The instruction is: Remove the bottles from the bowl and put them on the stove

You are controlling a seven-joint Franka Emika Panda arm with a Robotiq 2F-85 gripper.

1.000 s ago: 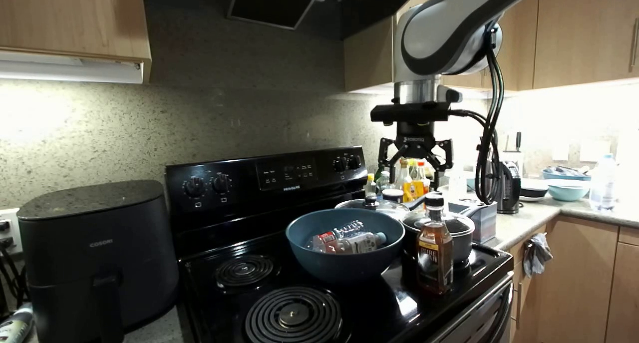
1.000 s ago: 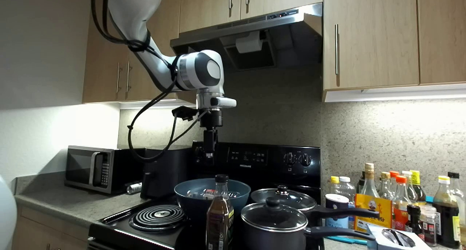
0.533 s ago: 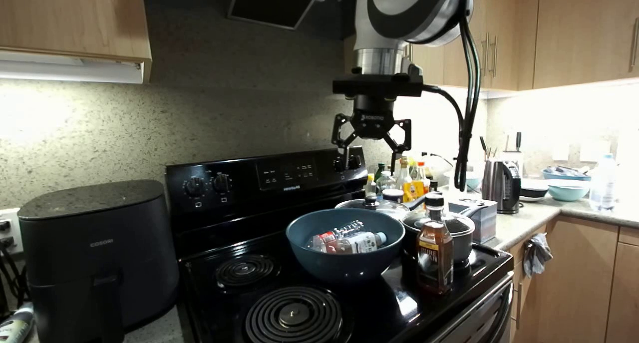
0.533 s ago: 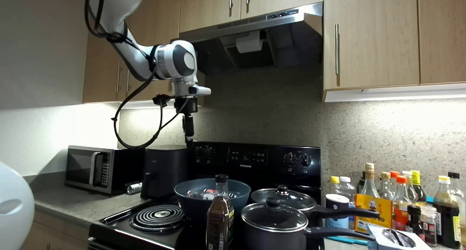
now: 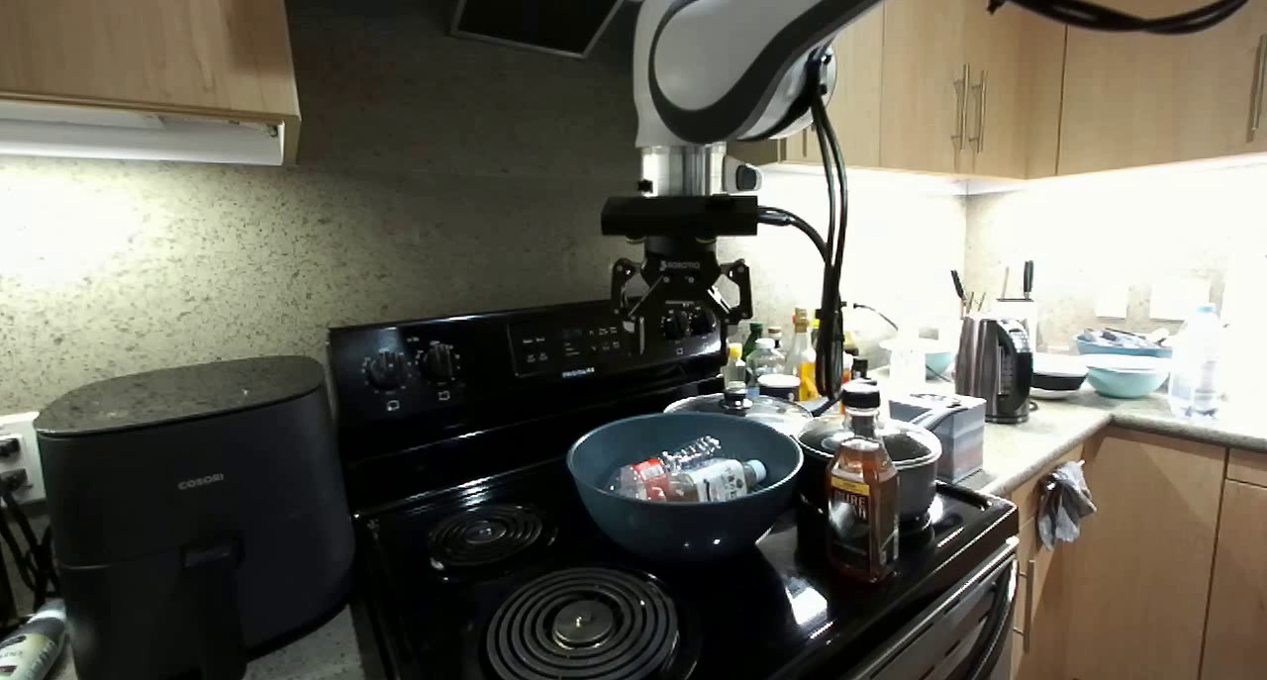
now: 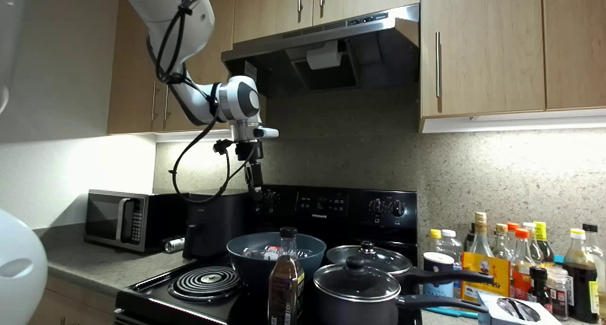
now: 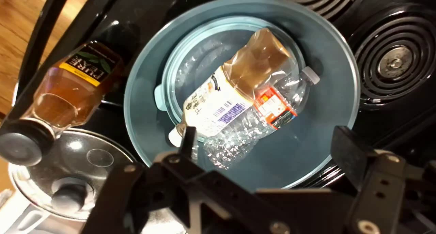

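Hovers with gripper (image 5: 683, 335) spread wide, holding nothing, above blue bowl (image 5: 683, 530) on stove (image 5: 742, 616); overlooks two bottles (image 7: 235, 101) inside (capped toward eight and two o'clock, wrist view).

The stove (image 5: 742, 611) carries bowl (image 5: 683, 534), 2 pots (image 6: 352, 308) and amber bottle (image 5: 864, 517)

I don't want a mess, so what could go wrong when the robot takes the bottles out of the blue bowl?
The red-label bottle and pale-label bottle lie crowded together in the blue bowl, so the open gripper might snag both. They look like thin plastic, so one might dent or slip when squeezed. And the tall brown bottle stands upright beside the bowl, so a bump could tip it over.
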